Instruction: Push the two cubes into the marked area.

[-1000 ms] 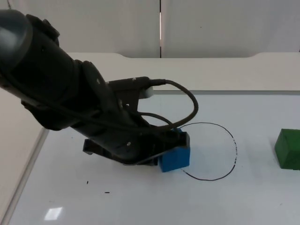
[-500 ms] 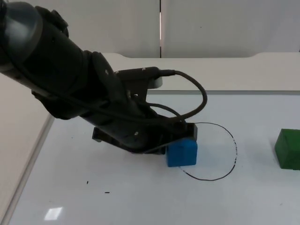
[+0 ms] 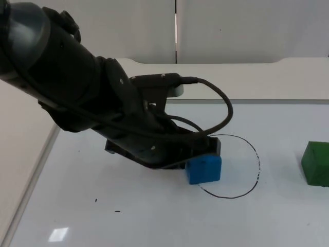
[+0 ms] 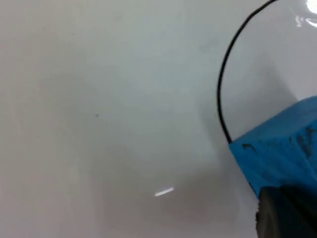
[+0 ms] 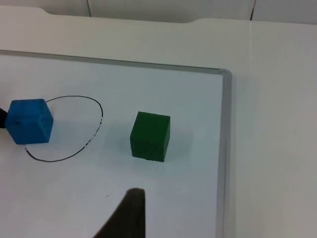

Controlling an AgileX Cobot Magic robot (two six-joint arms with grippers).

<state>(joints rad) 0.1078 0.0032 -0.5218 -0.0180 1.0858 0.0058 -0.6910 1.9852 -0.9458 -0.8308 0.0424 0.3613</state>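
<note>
Pressing against the blue cube [image 3: 204, 169], the left gripper [image 3: 205, 149] sat low on the whiteboard [image 3: 154, 216], touching the cube's face that looked away from the marked circle [image 3: 255, 164]. The cube straddled the circle's drawn line, partly inside and partly outside, so the push was judged incomplete. From the gripper the circle's centre lay straight beyond the cube, and a continued push along that line would likely seat it fully. The left gripper's fingers were closed; nothing was seen held between them. The green cube [image 3: 316, 163] stood well outside the circle, on the side opposite the blue cube, untouched. The right arm waited above it, its gripper [image 5: 130, 218] nearer the green cube than the left gripper was; its finger spacing could not be told. The circle otherwise held nothing.
</note>
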